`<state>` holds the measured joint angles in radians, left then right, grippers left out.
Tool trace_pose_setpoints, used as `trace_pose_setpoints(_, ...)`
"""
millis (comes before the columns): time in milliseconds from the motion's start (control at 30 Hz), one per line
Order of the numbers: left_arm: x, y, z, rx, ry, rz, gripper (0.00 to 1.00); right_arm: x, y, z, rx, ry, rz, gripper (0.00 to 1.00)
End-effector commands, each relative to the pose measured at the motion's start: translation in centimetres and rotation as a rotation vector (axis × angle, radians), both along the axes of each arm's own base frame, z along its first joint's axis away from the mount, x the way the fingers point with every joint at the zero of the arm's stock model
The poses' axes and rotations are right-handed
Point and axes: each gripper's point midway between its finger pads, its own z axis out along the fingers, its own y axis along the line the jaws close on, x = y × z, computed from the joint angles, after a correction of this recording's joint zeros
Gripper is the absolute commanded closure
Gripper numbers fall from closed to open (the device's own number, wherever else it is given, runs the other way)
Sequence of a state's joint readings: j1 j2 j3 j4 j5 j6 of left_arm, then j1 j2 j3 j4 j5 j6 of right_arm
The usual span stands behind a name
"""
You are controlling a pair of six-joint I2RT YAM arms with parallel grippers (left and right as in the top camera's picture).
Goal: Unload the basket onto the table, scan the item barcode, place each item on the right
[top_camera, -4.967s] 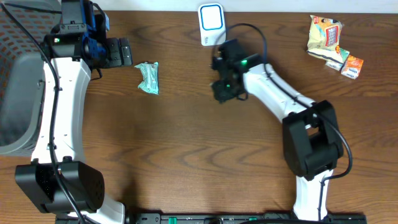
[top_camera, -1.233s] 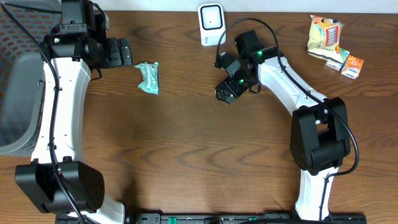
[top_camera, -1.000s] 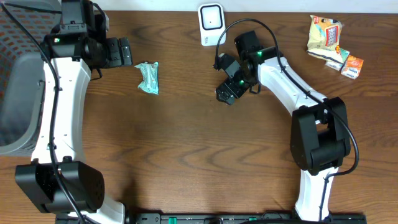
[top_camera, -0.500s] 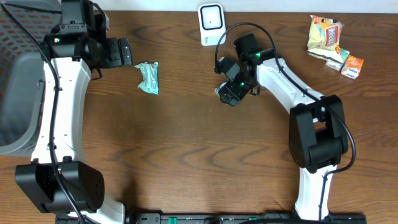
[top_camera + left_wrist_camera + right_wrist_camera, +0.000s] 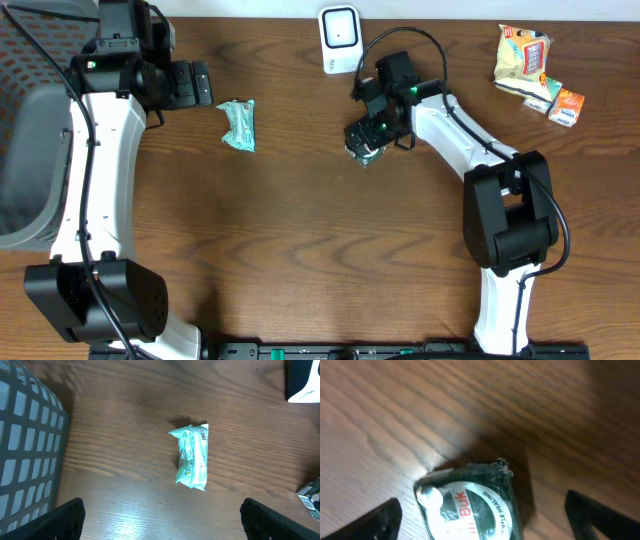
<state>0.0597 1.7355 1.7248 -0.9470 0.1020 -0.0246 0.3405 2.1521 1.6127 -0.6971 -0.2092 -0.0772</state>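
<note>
right gripper (image 5: pixel 362 138) has swivelled toward the scanner (image 5: pixel 339 28) (dark packet (image 5: pixel 470 505) beneath it)

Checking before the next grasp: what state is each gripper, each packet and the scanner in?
Dark packet, lying loose, not gripped.
Right gripper, open, jaws either side of it.
Green packet, lying flat, untouched.
Left gripper, open, empty.
Scanner, standing, nothing before it.
</note>
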Motion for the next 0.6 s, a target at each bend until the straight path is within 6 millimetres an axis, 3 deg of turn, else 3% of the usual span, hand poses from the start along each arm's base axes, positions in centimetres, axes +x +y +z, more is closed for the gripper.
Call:
trace_pose_setpoints(0, -0.2, -0.1, -0.1, 0.008, 0.008, -0.013, 0.02, -0.3, 0.0, -0.9, 0.088, 0.139, -0.363, 0.01)
trace_pose_setpoints(133, -0.2, -0.1, -0.1, 0.008, 0.008, -0.013, 0.02, -0.4, 0.0, -0.8, 0.149, 0.223, -0.61, 0.01)
trace_pose_setpoints(367, -0.2, -0.1, -0.1, 0.008, 0.008, -0.013, 0.02, -0.3, -1.1, -0.5, 0.184, 0.285, -0.822, 0.01)
trace_pose_setpoints(567, -0.2, -0.1, -0.1, 0.008, 0.008, -0.013, 0.02, -3.8, -3.5, -1.6, 0.085, 0.447, -1.243, 0.01)
